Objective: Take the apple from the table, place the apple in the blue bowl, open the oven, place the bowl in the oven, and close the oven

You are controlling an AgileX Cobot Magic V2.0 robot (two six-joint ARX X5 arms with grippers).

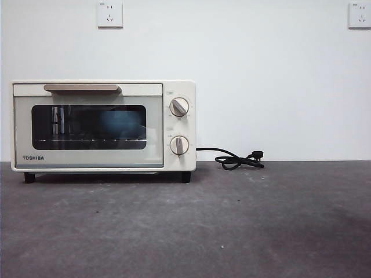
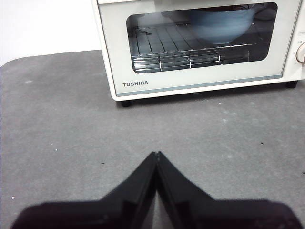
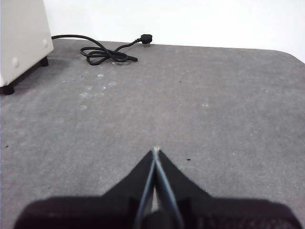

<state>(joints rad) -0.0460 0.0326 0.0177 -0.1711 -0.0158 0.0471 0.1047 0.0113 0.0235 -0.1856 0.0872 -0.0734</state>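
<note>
Oven [image 1: 103, 125]: door reading TOSHIBA, sitting closed on the table [image 1: 232, 231].
Left wrist view: blue bowl [image 2: 220, 25] resting on the rack inside.
Left tool [image 2: 157, 153]: clenched, holding nothing.
Right tool [image 3: 155, 150]: clenched, holding nothing; cord [image 3: 102, 52] lying at 11 o'clock.

Even, soft indoor light fills all three views, with no hard shadows. In the front view the wall [image 1: 243, 69] is bright and nearly washed out, while the table [image 1: 232, 231] darkens toward the near right corner. A thin shadow lies under the oven [image 1: 104, 124], and its glass door shows a faint pale reflection. In the left wrist view the glass carries a milky glare at one upper corner. Both wrist views show their grippers' near parts as soft, blurred black shapes; the table grain is sharper farther off.
</note>
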